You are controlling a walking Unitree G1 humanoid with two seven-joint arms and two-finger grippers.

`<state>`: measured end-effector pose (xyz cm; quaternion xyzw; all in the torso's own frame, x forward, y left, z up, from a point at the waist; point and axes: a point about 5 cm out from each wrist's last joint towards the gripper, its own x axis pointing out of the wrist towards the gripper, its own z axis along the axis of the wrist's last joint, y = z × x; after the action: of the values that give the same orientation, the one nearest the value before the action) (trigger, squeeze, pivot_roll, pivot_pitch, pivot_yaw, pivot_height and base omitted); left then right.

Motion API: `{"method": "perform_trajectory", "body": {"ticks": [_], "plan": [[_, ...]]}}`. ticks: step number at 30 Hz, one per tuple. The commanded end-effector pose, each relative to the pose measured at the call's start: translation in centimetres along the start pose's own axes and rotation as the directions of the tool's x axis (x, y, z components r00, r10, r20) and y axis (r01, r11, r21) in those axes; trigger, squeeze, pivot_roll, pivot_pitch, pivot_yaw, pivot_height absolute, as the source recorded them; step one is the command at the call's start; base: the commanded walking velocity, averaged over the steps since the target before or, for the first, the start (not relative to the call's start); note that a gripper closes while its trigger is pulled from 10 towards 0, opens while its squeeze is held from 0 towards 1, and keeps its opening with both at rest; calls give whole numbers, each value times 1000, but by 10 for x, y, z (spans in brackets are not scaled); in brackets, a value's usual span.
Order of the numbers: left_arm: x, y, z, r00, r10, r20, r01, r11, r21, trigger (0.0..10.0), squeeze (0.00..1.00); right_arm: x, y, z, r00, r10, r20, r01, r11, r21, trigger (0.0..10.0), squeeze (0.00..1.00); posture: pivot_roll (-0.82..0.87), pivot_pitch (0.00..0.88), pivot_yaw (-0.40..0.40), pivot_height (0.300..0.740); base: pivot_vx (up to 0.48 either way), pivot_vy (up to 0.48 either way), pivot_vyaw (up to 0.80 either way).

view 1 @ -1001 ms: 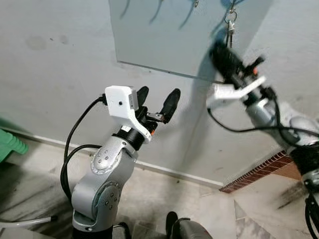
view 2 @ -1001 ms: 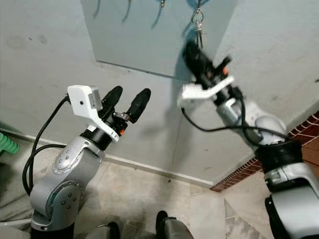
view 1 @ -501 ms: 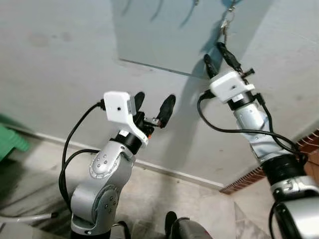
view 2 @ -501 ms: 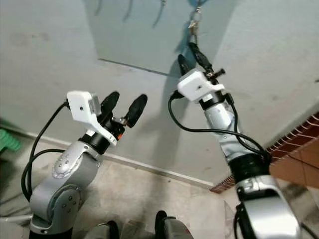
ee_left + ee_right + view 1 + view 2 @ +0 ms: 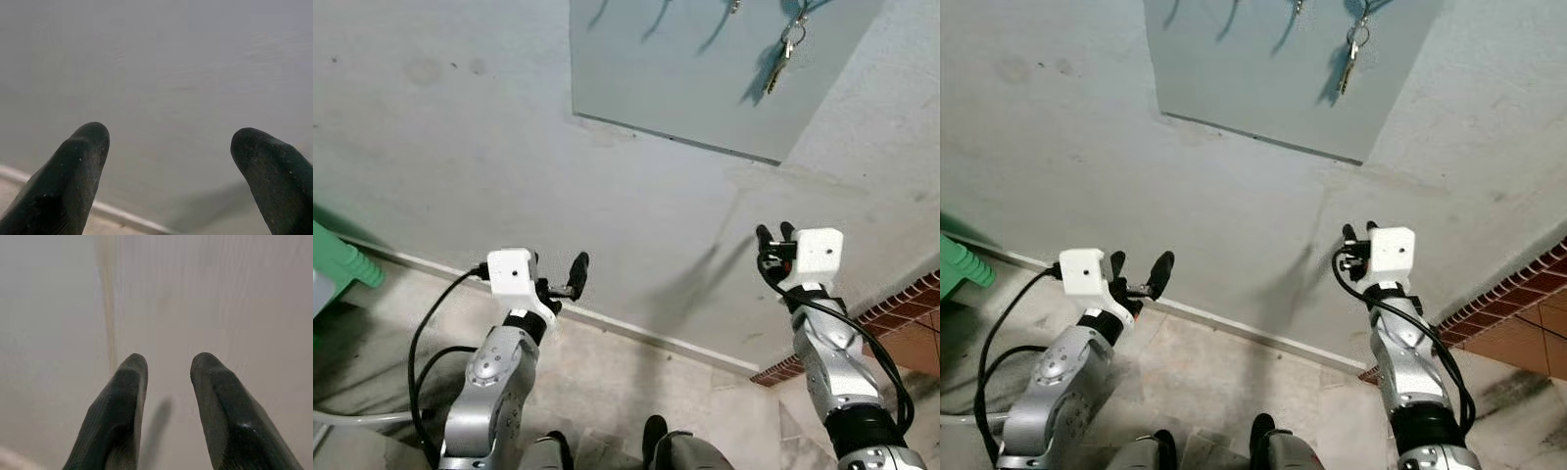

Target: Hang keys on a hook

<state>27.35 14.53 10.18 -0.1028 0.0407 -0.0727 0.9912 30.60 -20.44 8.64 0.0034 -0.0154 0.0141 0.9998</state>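
Observation:
A bunch of keys (image 5: 781,59) hangs by its ring from a hook at the top right of a grey-blue board (image 5: 685,78) on the wall. Nothing touches the keys. My right gripper (image 5: 775,235) is far below them, in front of the bare wall, open with nothing between its fingers (image 5: 128,382). Lower down on the left, my left gripper (image 5: 558,269) is held near the skirting, open wide and empty, its fingertips (image 5: 88,142) facing the plain wall.
Other hooks (image 5: 656,12) line the board's top edge. A green plastic stool (image 5: 337,264) stands at the far left. A red brick edge (image 5: 911,299) runs at the right. A white metal tube with a black end cap lies on the tiled floor by my feet (image 5: 651,436).
My right gripper has come down and away from the keys, which stay hanging on the hook. The left arm has lowered too. The head view has shifted.

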Motion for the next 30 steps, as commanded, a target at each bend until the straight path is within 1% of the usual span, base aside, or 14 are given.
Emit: {"method": "perform_trajectory", "body": {"ticks": [1, 4, 5, 7, 9, 10, 12, 13, 15, 19, 22, 25, 26, 30], "plan": [[-4, 7, -13, 999, 43, -21, -43, 999, -10, 10000, 0, -12, -5, -13, 998, -15, -60, 17, 999, 45, 10000, 0, 11, 197, -46, 740, 0, 0, 0], [-9, 12, -28, 997, 61, -44, -62, 998, -11, 10000, 0, -25, -10, -28, 993, -32, -116, 38, 998, 53, 10000, 0, 11, 190, -45, 740, 0, 0, 0], [-9, 13, -29, 997, 63, -42, -63, 998, -11, 10000, 0, -26, -10, -29, 992, -33, -123, 40, 998, 57, 10000, 0, 10, 186, -44, 740, 0, 0, 0], [-13, 17, -39, 993, 88, -72, -90, 995, -29, 10000, 0, -34, -12, -38, 987, -41, -152, 48, 998, 42, 10000, 0, 9, 179, -41, 740, 0, 0, 0], [-16, 20, -46, 991, 103, -85, -106, 994, -31, 10000, 0, -40, -11, -44, 985, -33, -169, 42, 998, 51, 10000, 0, 8, 173, -40, 740, 0, 0, 0], [-20, 21, -53, 987, 114, -110, -118, 993, -25, 10000, 0, -46, -11, -52, 980, -32, -195, 40, 998, 40, 10000, 0, 7, 162, -39, 740, 0, 0, 0], [-23, 21, -59, 987, 114, -112, -116, 993, -19, 10000, 0, -54, -11, -61, 973, -37, -228, 48, 998, 41, 10000, 0, 7, 155, -37, 740, 0, 0, 0], [-23, 21, -59, 987, 114, -112, -116, 993, -19, 10000, 0, -54, -11, -61, 973, -37, -228, 48, 998, 41, 10000, 0, 7, 155, -37, 740, 0, 0, 0], [-24, 20, -62, 989, 109, -104, -114, 993, -42, 10000, 0, -61, -7, -66, 969, -25, -244, 34, 999, 33, 10000, 0, 6, 138, -36, 740, 0, 0, 0], [-27, 18, -67, 990, 100, -97, -105, 993, -47, 10000, 0, -66, -2, -68, 968, -14, -251, 23, 999, 33, 10000, 0, 0, 121, -35, 740, 0, 0, 0], [-28, 16, -69, 992, 89, -91, -94, 994, -50, 10000, 0, -68, 2, -69, 967, 2, -254, 3, 1000, 19, 10000, 0, -1, 108, -37, 740, 0, 0, 800], [-28, 17, -70, 992, 92, -84, -97, 994, -52, 10000, 0, -69, 5, -70, 967, 1, -256, 9, 999, 37, 10000, 0, -1, 100, -37, 740, 0, 0, 800], [-28, 17, -70, 992, 98, -81, -103, 993, -55, 10000, 0, -69, 7, -70, 967, 12, -254, -7, 1000, 21, 10000, 0, -3, 96, -36, 740, 0, 0, 800], [-26, 18, -71, 992, 105, -75, -109, 992, -60, 10000, 0, -66, 11, -68, 969, 21, -245, -15, 1000, 28, 10000, 0, -4, 93, -36, 740, 0, 0, 800]]}}
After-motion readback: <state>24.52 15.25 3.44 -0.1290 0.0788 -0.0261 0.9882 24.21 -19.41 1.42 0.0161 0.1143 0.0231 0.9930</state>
